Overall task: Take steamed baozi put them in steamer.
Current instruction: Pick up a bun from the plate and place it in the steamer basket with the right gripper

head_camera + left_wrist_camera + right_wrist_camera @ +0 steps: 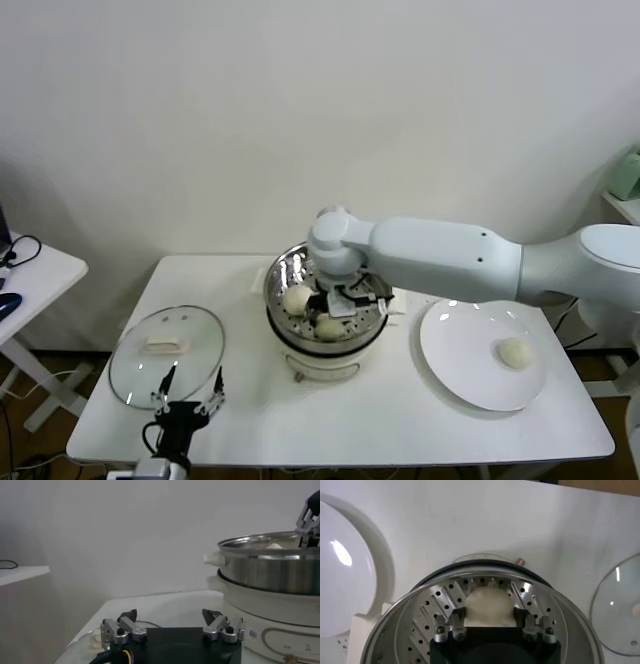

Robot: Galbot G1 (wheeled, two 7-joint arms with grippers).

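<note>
The steamer (282, 272) stands mid-table, a shiny steel pot with a perforated tray (440, 600) on a cream base (260, 615). My right gripper (335, 312) reaches down inside it and is shut on a cream-white baozi (489, 602), which rests on or just above the tray. That baozi also shows in the head view (328, 329). A second baozi (297, 298) lies in the steamer beside it. Another baozi (515, 352) sits on the white plate (460, 350) to the right. My left gripper (190, 385) is open and empty, low at the front left.
The round glass lid (140, 372) with a pale handle lies flat at the table's left, just beyond my left gripper (170, 615). The plate's rim nearly touches the steamer base. A white side table (40, 270) stands farther left. My right forearm spans above the steamer and plate.
</note>
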